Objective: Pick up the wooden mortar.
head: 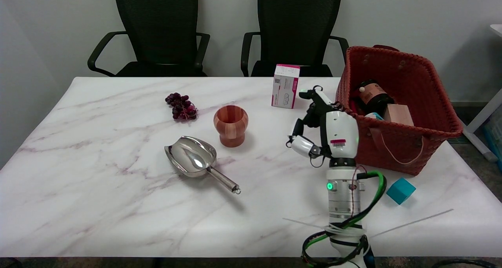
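The wooden mortar (pixel 230 125) stands upright near the middle of the marble table (pixel 98 205); it is a round striped cup on a narrow foot. My right hand (pixel 323 126) hovers well to its right, beside the basket, with its fingers apart and nothing held. A wide strip of bare tabletop separates the hand from the mortar.
A metal scoop (pixel 196 160) lies just in front and left of the mortar. Dark grapes (pixel 181 106) sit behind it to the left. A pink-and-white box (pixel 285 86) stands at the back. A red woven basket (pixel 408 142) with items fills the right; a teal cube (pixel 400 190) lies before it.
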`<state>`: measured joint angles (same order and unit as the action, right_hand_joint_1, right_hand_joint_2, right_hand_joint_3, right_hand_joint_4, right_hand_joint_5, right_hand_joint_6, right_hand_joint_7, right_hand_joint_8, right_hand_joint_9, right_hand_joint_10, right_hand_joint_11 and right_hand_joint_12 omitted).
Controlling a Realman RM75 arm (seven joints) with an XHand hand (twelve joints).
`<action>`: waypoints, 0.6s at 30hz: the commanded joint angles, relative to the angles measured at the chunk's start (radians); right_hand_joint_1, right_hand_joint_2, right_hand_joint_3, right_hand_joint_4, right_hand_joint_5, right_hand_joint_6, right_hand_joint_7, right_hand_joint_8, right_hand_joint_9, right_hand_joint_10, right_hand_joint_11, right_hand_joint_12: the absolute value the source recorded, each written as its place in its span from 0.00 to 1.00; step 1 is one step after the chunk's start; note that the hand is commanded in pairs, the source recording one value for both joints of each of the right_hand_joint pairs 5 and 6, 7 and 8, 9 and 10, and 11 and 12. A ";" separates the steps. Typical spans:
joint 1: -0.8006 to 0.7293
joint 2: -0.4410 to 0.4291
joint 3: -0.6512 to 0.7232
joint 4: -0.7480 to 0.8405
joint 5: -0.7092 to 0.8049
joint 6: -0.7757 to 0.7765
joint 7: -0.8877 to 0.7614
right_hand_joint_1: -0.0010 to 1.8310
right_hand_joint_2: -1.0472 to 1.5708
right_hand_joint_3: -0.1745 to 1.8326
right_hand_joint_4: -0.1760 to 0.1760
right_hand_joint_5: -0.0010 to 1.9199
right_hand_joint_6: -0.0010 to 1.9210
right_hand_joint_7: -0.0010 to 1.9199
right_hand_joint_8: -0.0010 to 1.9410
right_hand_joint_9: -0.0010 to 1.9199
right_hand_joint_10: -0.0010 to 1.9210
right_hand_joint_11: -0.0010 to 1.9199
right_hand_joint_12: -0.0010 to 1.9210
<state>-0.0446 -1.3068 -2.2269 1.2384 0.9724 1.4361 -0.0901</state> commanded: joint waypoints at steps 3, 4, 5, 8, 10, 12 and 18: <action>0.174 -0.021 -0.002 -0.163 0.135 -0.243 0.405 0.61 0.67 0.63 0.50 0.27 0.27 0.57 0.57 0.54 0.54 0.45 0.45; 0.185 -0.022 -0.002 -0.177 0.137 -0.253 0.424 0.61 0.67 0.62 0.50 0.26 0.26 0.56 0.56 0.53 0.53 0.43 0.43; 0.191 -0.023 -0.002 -0.186 0.137 -0.262 0.440 0.61 0.67 0.62 0.50 0.26 0.26 0.55 0.55 0.50 0.50 0.40 0.40; 0.206 -0.025 -0.002 -0.205 0.139 -0.283 0.483 0.62 0.66 0.64 0.50 0.23 0.23 0.50 0.49 0.40 0.40 0.36 0.36; 0.213 -0.025 -0.002 -0.213 0.140 -0.293 0.510 0.62 0.65 0.65 0.50 0.22 0.22 0.46 0.46 0.35 0.35 0.35 0.35; 0.216 -0.026 0.002 -0.218 0.140 -0.311 0.538 0.62 0.63 0.65 0.50 0.20 0.20 0.42 0.42 0.33 0.33 0.34 0.34; 0.234 -0.026 0.006 -0.232 0.140 -0.391 0.635 0.61 0.56 0.66 0.50 0.09 0.08 0.28 0.27 0.26 0.26 0.30 0.30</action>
<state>0.1038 -1.3240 -2.2272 1.0925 1.0772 1.2216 0.2806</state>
